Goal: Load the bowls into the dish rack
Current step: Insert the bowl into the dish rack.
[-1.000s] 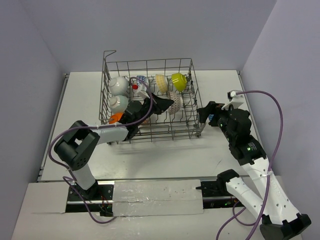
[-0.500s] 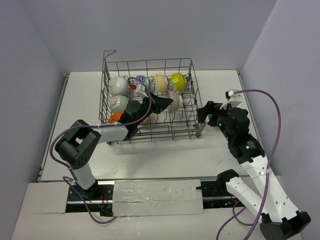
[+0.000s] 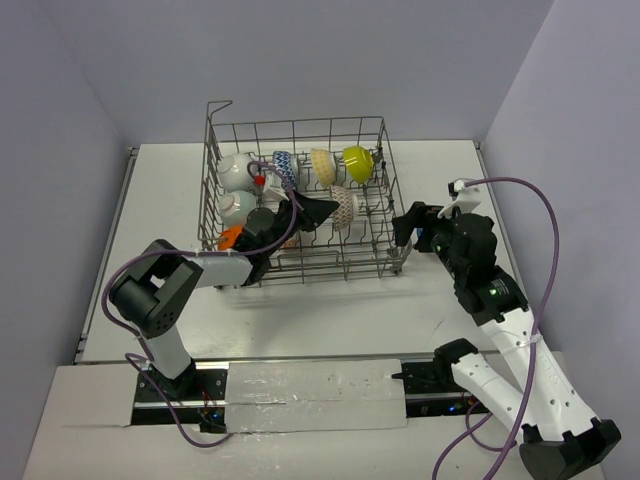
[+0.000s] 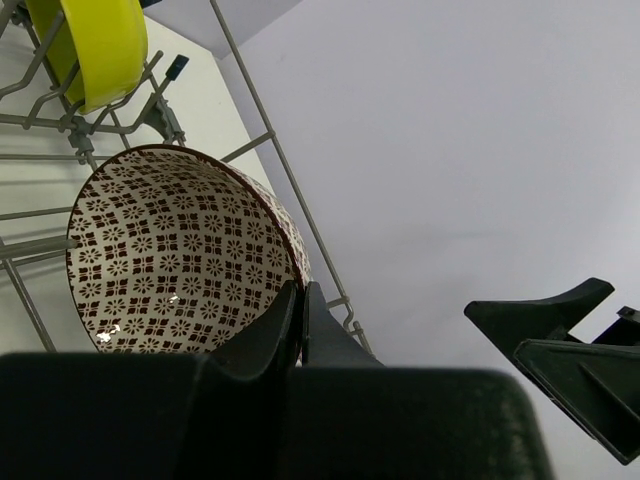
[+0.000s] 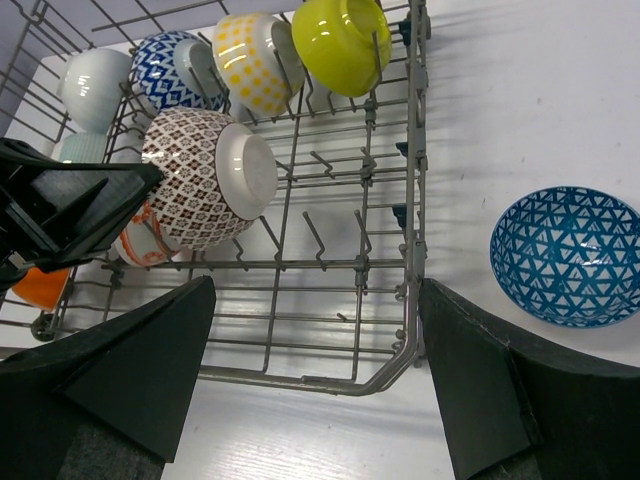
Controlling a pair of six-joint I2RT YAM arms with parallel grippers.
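The large grey wire dish rack (image 3: pixel 300 122) is seen on the white desk (image 3: pixel 330 310), toward its far side. In the rack's far row a lime bowl (image 5: pixel 340 40), a yellow-dotted white bowl (image 5: pixel 245 45), a blue-white patterned bowl (image 5: pixel 170 70) and a plain white bowl (image 5: pixel 95 85) are set on edge between the tines, side by side. In the next row a red-brown patterned bowl (image 5: pixel 205 180) with a white base is tipped on its side. A white bowl with orange lines (image 5: pixel 145 240) is partly hidden just beside it. An orange bowl (image 5: pixel 40 285) is seen in the near left part of the rack. One blue triangle-patterned bowl (image 5: pixel 565 255) is placed outside the rack, upright on the desk near the rack's right wall.

The left fingers (image 4: pixel 290 320) are pressed together with a bowl's rim pinched between them. Their tips are held at the rim of the red-brown bowl, and its patterned inside is seen by the left wrist camera.

The right fingers (image 5: pixel 190 310) are spread wide and nothing is gripped. They are held above the rack's near right corner, with the blue bowl off to their right.
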